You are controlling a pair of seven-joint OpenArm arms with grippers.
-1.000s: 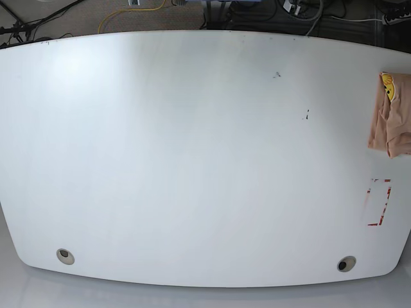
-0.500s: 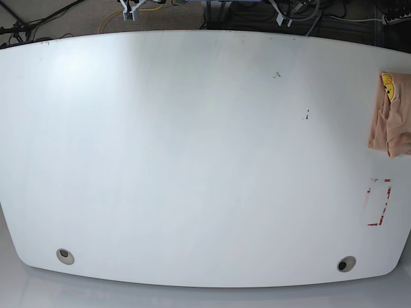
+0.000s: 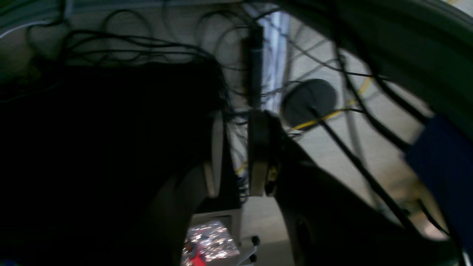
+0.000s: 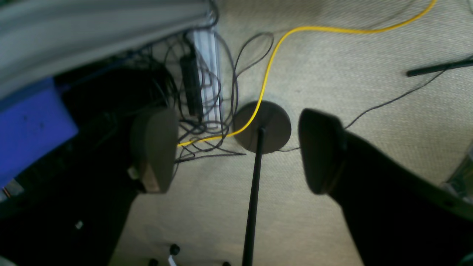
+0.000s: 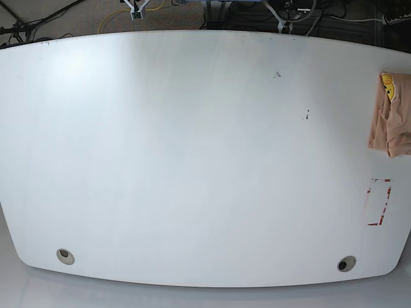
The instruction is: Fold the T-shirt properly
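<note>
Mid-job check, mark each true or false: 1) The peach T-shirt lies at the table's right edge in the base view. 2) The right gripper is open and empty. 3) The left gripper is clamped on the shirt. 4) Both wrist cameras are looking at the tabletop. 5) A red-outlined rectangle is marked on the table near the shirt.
1) True: the peach cotton T-shirt with a yellow smiley print lies bunched at the white table's right edge.
2) True: the right gripper is spread wide, nothing between.
3) False: the left gripper is nearly closed, holding nothing, away from the shirt.
4) False: both see carpet floor and cables.
5) True: the red rectangle mark sits just below the shirt.
</note>
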